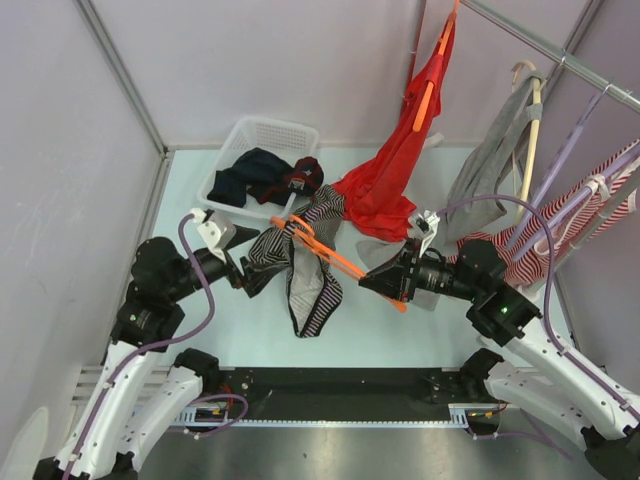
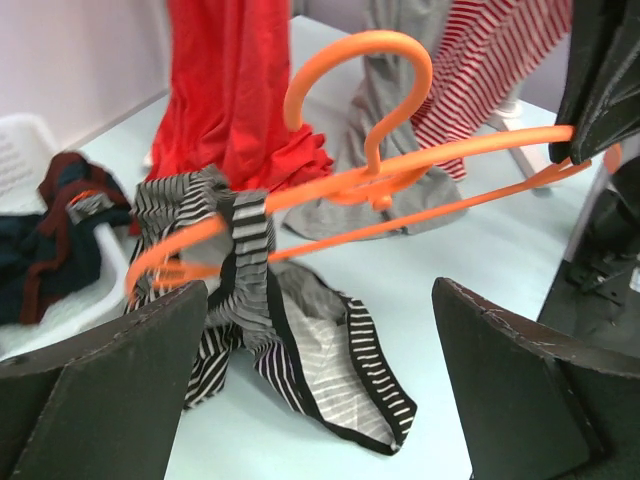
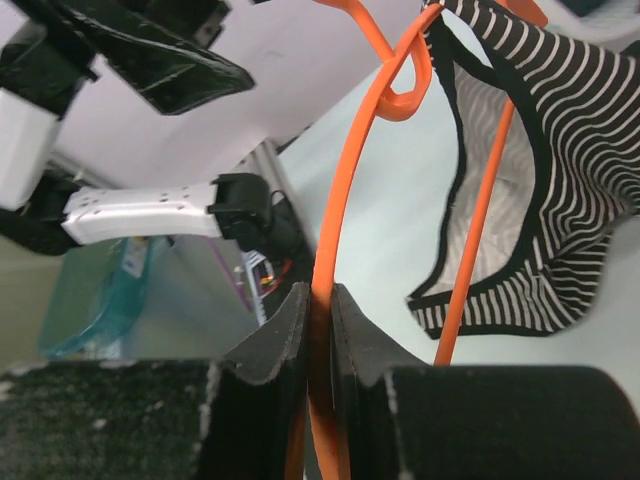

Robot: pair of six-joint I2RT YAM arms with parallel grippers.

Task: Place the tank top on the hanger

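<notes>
Top external view: our right end effector (image 1: pixel 378 285) pinches the stiff hanger (image 1: pixel 335 258) by one arm; the left end effector (image 1: pixel 243 275) stands wide, empty. The limp, light tank top (image 1: pixel 310 290) drapes the hanger's left end; we would grip its dark edging.

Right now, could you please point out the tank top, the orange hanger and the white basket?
tank top (image 1: pixel 312 295), top view, striped fabric below the hanger.
orange hanger (image 2: pixel 352 44), left wrist view, top of its hook.
white basket (image 1: pixel 280 135), top view, far wall.
</notes>
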